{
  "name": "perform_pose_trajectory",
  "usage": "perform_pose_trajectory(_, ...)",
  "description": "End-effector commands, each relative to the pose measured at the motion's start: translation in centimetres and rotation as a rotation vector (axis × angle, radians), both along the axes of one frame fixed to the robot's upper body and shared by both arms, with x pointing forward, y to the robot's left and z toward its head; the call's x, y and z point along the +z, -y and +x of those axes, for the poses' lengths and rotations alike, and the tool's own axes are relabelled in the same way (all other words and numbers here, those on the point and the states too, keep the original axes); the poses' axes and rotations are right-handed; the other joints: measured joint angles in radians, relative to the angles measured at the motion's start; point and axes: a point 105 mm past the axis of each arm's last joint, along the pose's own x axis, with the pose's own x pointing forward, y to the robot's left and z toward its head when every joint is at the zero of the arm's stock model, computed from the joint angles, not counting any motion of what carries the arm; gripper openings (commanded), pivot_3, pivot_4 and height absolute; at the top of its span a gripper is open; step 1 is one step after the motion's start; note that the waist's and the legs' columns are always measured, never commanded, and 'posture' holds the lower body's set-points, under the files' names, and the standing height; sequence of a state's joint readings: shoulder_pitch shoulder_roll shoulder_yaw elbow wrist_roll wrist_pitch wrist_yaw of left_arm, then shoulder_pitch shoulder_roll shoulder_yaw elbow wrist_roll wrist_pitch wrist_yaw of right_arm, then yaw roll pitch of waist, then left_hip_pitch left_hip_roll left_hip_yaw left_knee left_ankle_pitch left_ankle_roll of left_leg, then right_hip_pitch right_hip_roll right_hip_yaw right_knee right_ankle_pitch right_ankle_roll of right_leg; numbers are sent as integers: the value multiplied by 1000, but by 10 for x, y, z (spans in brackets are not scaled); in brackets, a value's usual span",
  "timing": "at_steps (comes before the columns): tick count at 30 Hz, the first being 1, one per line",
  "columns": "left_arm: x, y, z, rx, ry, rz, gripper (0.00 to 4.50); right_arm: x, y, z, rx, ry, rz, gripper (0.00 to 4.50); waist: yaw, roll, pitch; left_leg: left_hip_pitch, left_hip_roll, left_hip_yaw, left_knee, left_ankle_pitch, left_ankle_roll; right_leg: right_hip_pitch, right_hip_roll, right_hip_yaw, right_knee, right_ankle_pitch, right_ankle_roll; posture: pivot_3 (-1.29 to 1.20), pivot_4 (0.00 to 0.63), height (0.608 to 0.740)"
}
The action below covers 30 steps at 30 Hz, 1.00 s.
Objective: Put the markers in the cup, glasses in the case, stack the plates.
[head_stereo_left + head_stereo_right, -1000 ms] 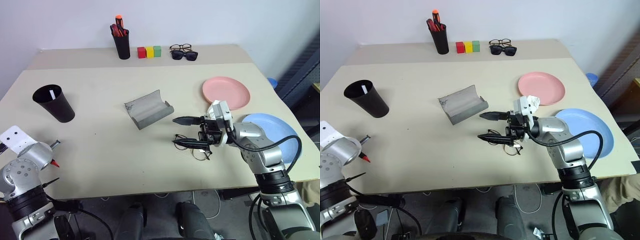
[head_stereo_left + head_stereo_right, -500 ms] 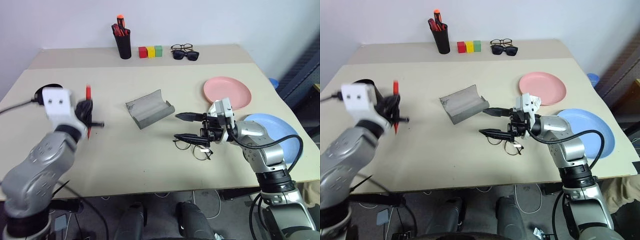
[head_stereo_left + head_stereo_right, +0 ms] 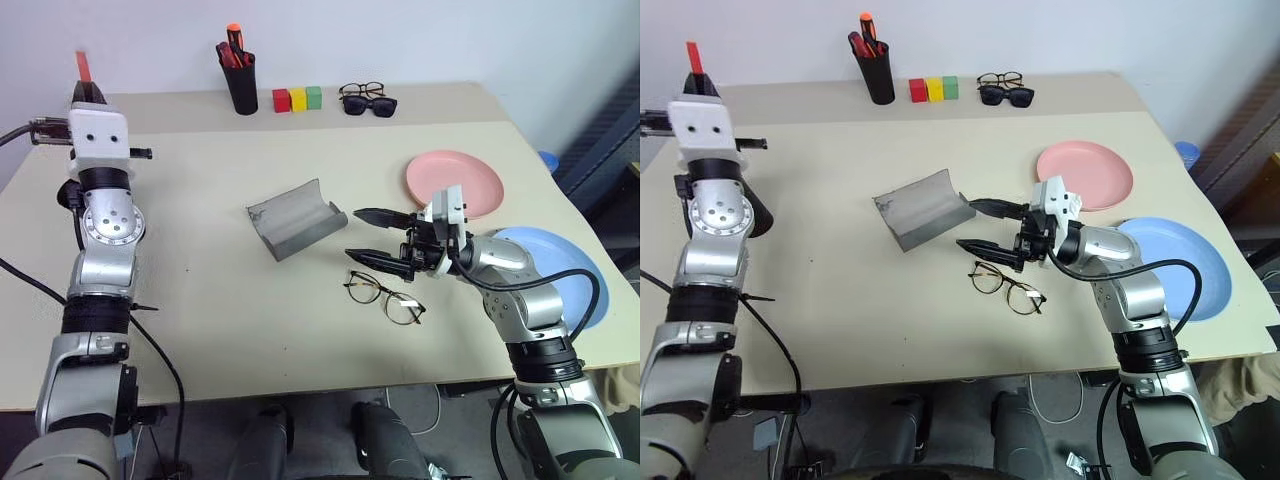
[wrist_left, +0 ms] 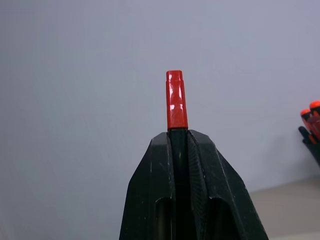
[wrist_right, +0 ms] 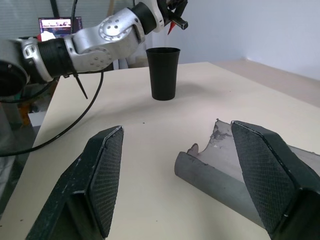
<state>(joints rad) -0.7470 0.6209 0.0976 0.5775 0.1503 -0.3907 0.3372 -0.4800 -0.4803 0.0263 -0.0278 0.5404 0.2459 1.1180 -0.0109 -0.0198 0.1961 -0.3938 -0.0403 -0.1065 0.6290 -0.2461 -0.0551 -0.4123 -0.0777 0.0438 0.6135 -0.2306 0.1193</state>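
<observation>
A marker [image 4: 176,102] is clamped in the left gripper [image 4: 178,137], raised, presumably for dropping into the cup [image 5: 163,73]; the right gripper [image 3: 378,236] is held spread just beside the glasses [image 3: 384,297].

My head's two eyes look down over the table [image 3: 300,330] from its near edge, sharing everything. My left wrist faces the wall, my right the case [image 5: 235,170], close.

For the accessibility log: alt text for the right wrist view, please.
Open right gripper facing the open grey case on the beige table. Beyond stands the black cup, with the left gripper raising a red-capped marker above it.
</observation>
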Motion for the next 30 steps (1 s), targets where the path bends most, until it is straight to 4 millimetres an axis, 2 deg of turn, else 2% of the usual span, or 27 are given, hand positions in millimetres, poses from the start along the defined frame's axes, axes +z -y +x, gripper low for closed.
perform_pose_trajectory(1, 8, -4, 1, 5, 56, 46, 40, 12, -2, -2, -3, 58, 24, 3477, -1, 0, 0, 0, 0, 0, 0, 0, 0, 0, 0, 0, 0, 0, 0, 0, 150, 740)
perform_pose_trajectory(5, 2, -13, 5, 23, 45, 19, 40, 16, -4, -3, -3, 66, 26, 3477, -3, 0, 0, 0, 0, 0, 1, 0, 0, 0, 0, 0, 1, 1, 1, 0, 150, 740)
perform_pose_trajectory(13, -20, -38, -2, 84, 1, -20, 40, 17, 0, -4, -16, 64, 23, 3477, -4, 0, 0, 1, 0, 0, 2, 0, 0, 0, 0, 0, 3, 1, 1, 0, 150, 740)
perform_pose_trajectory(25, -55, -40, 1, 81, -83, -69, 40, 18, 5, -4, -26, 51, 19, 3477, -4, 0, 0, 1, 0, -1, 3, 0, 0, 1, 0, -1, 5, 1, 1, 0, 150, 740)
perform_pose_trajectory(26, -57, -39, 1, 77, -85, -78, 877, 19, 6, -4, -28, 50, 18, 3477, -4, 0, 0, 1, 0, -1, 3, 0, 0, 1, 0, -1, 5, 1, 1, 0, 150, 740)
perform_pose_trajectory(27, -59, -39, 0, 74, -86, -89, 1189, 19, 6, -4, -29, 49, 18, 3477, -4, 0, 0, 1, 0, -1, 3, 0, 0, 1, 0, -1, 5, 1, 1, 0, 150, 740)
perform_pose_trajectory(29, -61, -38, -2, 55, -75, -113, 2108, 19, 8, -4, -34, 48, 15, 3477, -4, 0, 0, 1, 0, -1, 3, 0, 0, 1, 0, -1, 5, 1, 1, 0, 150, 740)
perform_pose_trajectory(30, -62, -39, -3, 50, -73, -126, 2108, 19, 9, -3, -37, 48, 14, 3477, -4, 0, 0, 1, 0, -1, 3, 0, 0, 1, 0, -1, 6, 1, 1, 0, 150, 740)
